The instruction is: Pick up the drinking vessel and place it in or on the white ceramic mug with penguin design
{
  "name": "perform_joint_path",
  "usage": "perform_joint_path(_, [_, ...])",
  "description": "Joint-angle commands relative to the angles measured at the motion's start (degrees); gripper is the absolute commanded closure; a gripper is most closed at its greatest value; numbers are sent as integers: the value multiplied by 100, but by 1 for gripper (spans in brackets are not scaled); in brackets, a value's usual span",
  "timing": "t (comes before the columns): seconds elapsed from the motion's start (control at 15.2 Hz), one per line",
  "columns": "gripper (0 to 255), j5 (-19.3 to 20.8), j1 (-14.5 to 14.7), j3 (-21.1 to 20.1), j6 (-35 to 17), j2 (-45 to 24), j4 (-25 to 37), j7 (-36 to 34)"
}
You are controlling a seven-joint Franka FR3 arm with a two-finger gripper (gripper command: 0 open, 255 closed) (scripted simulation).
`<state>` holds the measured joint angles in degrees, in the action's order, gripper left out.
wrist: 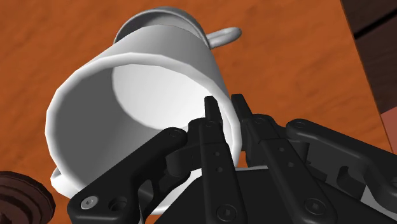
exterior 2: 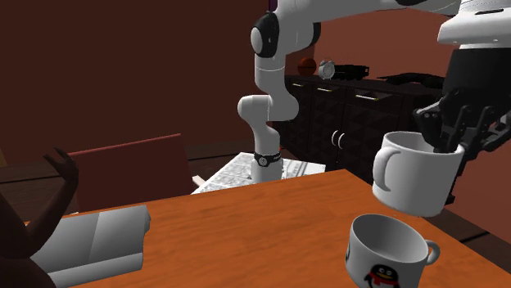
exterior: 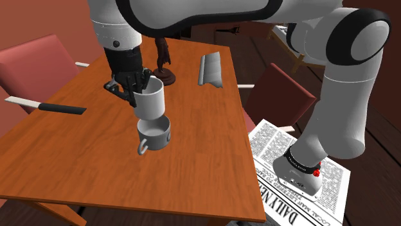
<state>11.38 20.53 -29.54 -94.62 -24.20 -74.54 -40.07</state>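
The pincer is closed on the rim of a plain white mug. One black finger is inside the wall and the other outside, and the two are narrowly apart with the wall between them. In the second exterior view the grip is at the rim's 3 o'clock side, opposite the handle, which points to 9 o'clock.

The white mug hangs off the table, mouth up and long axis near vertical, with a slight lean in the second exterior view. Its inside is bare white with nothing in it.

Directly under it stands the penguin mug, upright on the table, open end up and also holding nothing. A black penguin figure shows low on its wall in the second exterior view. Its handle points to 7 o'clock in the shoulder view and to 3 o'clock in the second exterior view. There the white mug sits at 1 o'clock of it. I cannot tell whether the upper mug's base touches the lower rim.

In the shoulder view a dark figurine stands on the table at 12 to 1 o'clock of the white mug. A grey folded thing lies at 2 o'clock, well apart from both mugs.
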Motion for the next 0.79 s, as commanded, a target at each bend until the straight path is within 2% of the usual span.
perform_joint_path(0.0, [255, -4, -23, 2, -172, 19, -186, -13])
perform_joint_path(0.73, [255, 26, -116, 33, -1010, 3, -1022, -61])
